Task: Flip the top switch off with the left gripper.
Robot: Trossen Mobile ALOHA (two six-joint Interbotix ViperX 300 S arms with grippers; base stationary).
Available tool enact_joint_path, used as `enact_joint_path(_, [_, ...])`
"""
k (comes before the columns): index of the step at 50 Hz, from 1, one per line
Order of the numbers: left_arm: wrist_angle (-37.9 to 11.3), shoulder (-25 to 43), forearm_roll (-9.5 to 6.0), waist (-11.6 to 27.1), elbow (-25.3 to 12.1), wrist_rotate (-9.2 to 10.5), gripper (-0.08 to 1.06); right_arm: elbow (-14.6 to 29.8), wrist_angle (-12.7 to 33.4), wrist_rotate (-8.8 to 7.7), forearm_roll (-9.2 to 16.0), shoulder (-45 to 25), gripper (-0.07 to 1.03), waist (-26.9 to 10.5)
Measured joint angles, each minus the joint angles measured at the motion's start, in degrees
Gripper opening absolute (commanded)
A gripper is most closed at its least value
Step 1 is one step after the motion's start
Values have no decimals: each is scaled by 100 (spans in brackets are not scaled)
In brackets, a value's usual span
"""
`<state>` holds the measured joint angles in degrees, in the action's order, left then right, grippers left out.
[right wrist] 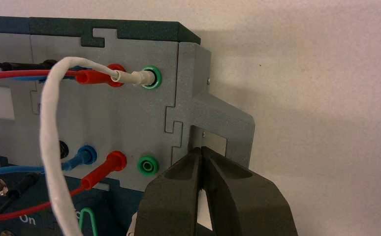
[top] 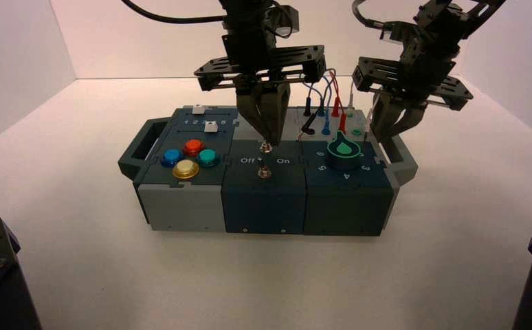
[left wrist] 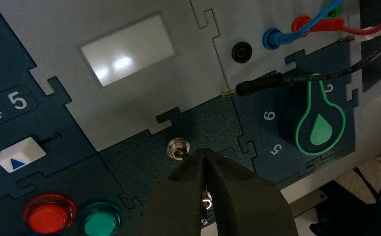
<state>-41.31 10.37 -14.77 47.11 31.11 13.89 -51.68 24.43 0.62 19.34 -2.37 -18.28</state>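
The box point(top: 263, 206) carries the knob point(top: 344, 150) on its right-hand dark panel. Left of the knob are the top switch point(left wrist: 178, 147) and, nearer the box's front, the bottom switch point(top: 264, 172); farther left sit red point(top: 193, 146), blue point(top: 172, 157), green point(top: 208, 158) and yellow point(top: 185, 169) buttons. Behind the knob, a green socket point(right wrist: 151, 77) holds a white wire's plug point(right wrist: 133, 77); a black plug point(left wrist: 260, 83) lies out of its socket, between knob and top switch.

The left gripper point(left wrist: 203, 151) reaches down left of the knob, jaws clenched, tips just beside the top switch; whether they touch is unclear. The right gripper point(right wrist: 201, 148) waits right of the knob, above the box's right handle point(top: 404, 161), jaws also clenched.

Bare tabletop point(top: 249, 282) stretches in front of the knob, past the box's front edge, and beyond the handle to its right.
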Motion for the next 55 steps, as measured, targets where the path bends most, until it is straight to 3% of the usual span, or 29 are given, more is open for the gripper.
enact_joint_path(44, [0,-62,18,-193,35,-62,-3,105,123,0,-26,-79,-2,-26])
enact_joint_path(55, [62,-439,88,-255,53,-105,-3,97,123,0,-26,-79,-2,-26])
